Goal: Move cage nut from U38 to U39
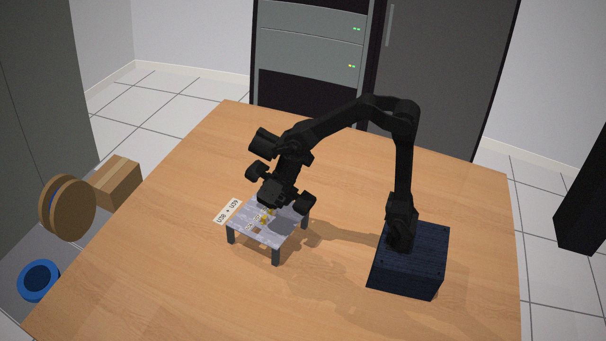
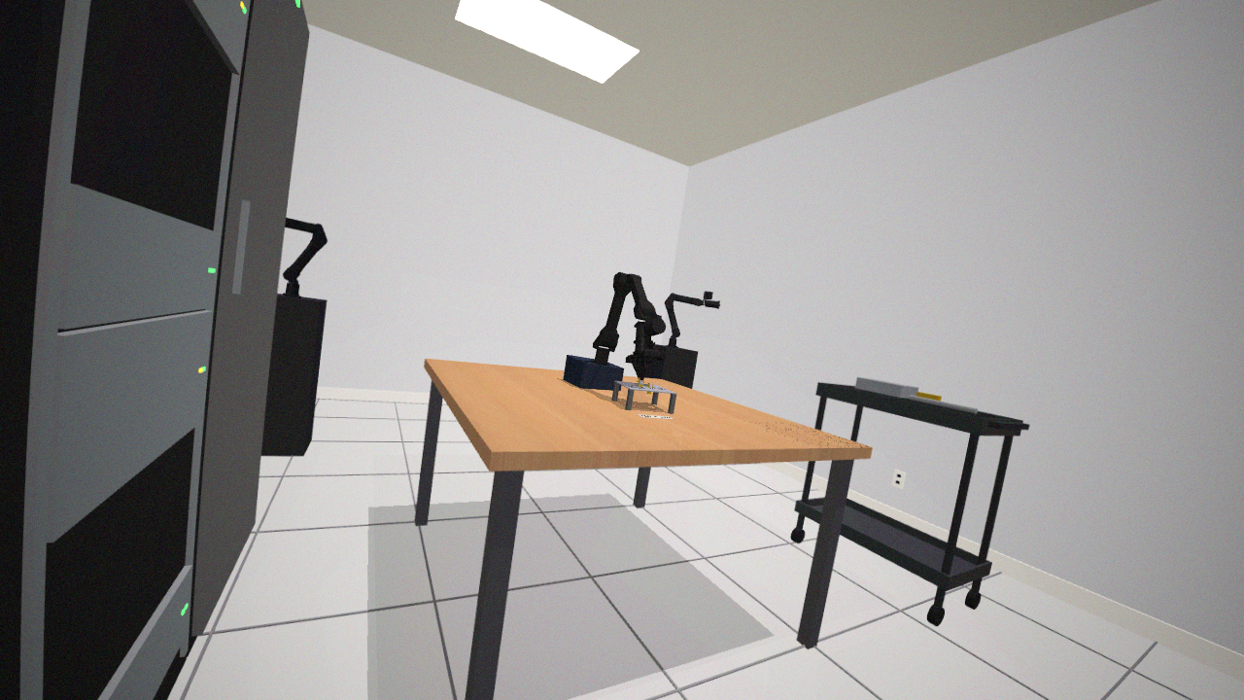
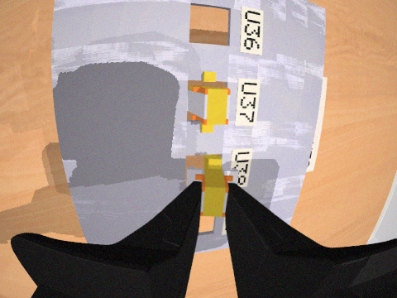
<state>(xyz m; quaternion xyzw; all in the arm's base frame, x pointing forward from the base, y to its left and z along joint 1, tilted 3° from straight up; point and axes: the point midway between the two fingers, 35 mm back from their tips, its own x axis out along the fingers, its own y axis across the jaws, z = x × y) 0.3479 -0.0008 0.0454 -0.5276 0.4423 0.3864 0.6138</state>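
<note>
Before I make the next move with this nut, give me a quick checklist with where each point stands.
1. Gripper closed on the U38 cage nut: ok, its body is between the fingertips.
2. Other nut left at U37: ok, it sits at its label, clear of the fingers.
3. Held nut seated in U39: not ok, it is by the U38 label.
4. U39 hole unobstructed: cannot tell, the nut and fingers hide most of that end.
5. Held nut's wings free of the rail plate: cannot tell, the underside is out of sight.
</note>
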